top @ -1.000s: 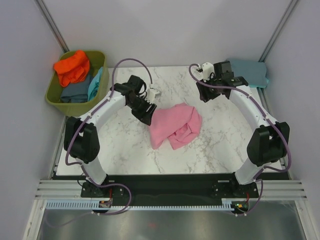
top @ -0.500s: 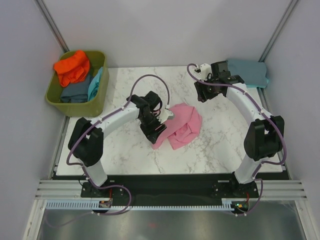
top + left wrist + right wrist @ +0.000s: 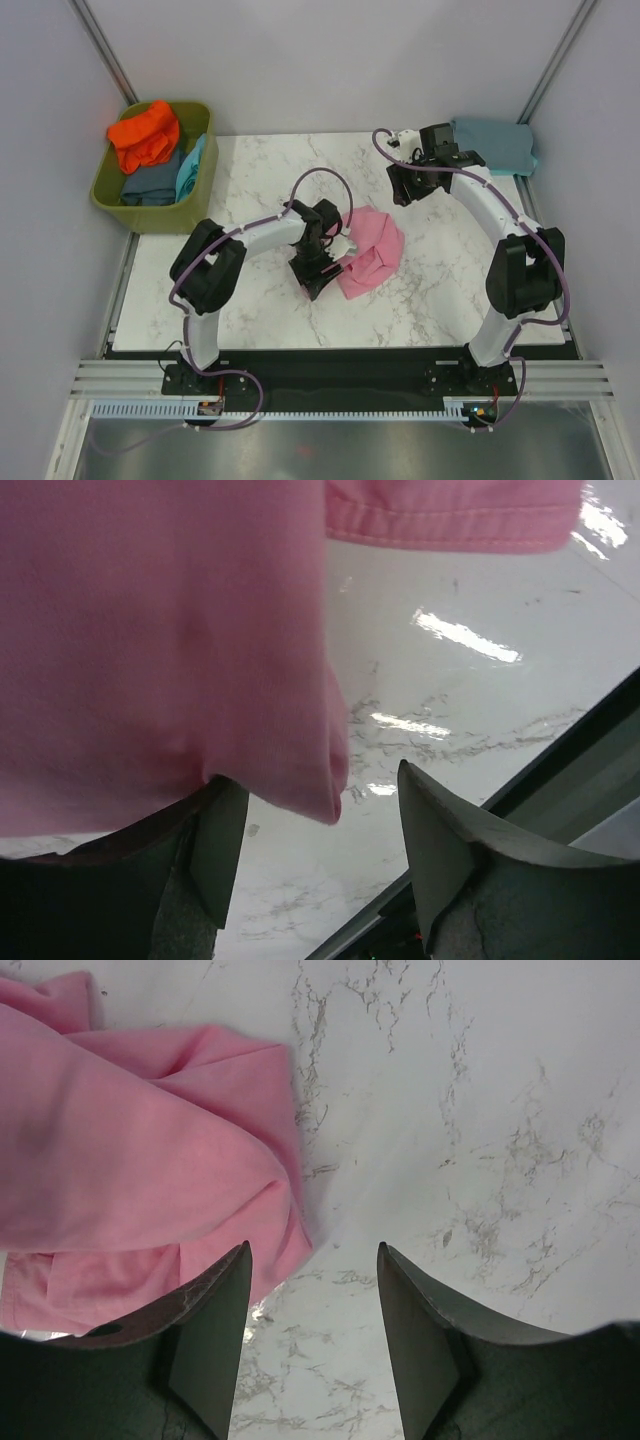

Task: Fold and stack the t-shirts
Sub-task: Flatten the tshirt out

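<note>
- Top external view: a crumpled pink t-shirt (image 3: pixel 372 248) is found near the middle of the marble table (image 3: pixel 450 290).
- The left gripper (image 3: pixel 315 272) is set low at the near-left edge of that shirt, against the fabric.
- In the left wrist view, its fingers (image 3: pixel 455 870) are seen standing apart. A hanging fold of pink cloth is draped over the tip of one finger and dips into the gap, but it is not pinched.
- The right gripper (image 3: pixel 403 188) is held over bare marble just beyond the shirt's far-right side, apart from it.
- In the right wrist view, its jaws are seen spread with nothing between them. The pink shirt lies to one side of the gap.
- A folded grey-blue t-shirt (image 3: pixel 500 145) is noted at the far right corner of the table.
- An olive-green tub (image 3: pixel 150 217) is noted off the far left corner. An orange t-shirt (image 3: pixel 145 135), a slate-blue t-shirt (image 3: pixel 150 186) and a turquoise t-shirt (image 3: pixel 190 168) are contained in it.
</note>
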`<state>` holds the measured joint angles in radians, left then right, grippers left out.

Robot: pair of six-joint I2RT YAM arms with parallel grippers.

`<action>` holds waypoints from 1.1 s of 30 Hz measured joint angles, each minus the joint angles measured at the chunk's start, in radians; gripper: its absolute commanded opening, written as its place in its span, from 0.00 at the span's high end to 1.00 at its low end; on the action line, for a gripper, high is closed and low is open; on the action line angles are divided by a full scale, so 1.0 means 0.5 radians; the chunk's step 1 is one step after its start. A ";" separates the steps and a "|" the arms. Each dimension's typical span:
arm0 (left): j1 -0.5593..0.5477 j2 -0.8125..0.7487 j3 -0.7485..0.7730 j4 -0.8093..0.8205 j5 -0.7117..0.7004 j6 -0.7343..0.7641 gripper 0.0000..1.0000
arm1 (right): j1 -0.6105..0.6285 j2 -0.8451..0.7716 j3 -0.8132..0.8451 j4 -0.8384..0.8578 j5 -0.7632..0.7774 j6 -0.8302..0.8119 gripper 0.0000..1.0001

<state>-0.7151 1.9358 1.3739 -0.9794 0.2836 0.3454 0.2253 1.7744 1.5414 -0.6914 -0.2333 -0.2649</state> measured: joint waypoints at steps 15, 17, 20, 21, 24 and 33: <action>0.007 -0.020 0.139 0.049 -0.272 -0.081 0.98 | 0.000 -0.001 -0.019 0.052 -0.021 0.011 0.42; 0.017 -0.182 0.085 0.050 -0.317 -0.055 0.98 | 0.000 -0.015 -0.035 0.057 -0.078 -0.021 0.43; 0.031 -0.541 0.022 0.051 -0.361 -0.030 0.98 | -0.002 -0.069 -0.084 0.023 -0.204 -0.097 0.41; 0.040 -0.662 0.014 0.050 -0.365 -0.026 0.98 | -0.002 -0.097 -0.101 -0.011 -0.269 -0.137 0.41; 0.071 -0.986 0.014 0.073 -0.406 0.160 0.98 | -0.002 -0.166 -0.121 -0.208 -0.493 -0.312 0.39; 0.193 -0.672 0.359 0.152 -0.506 0.597 0.98 | 0.014 0.081 0.024 -0.995 -1.048 -0.799 0.44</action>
<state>-0.6186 1.5997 1.5532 -0.9035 0.0307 0.6441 0.2325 1.8149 1.5532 -1.1889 -0.7570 -0.6643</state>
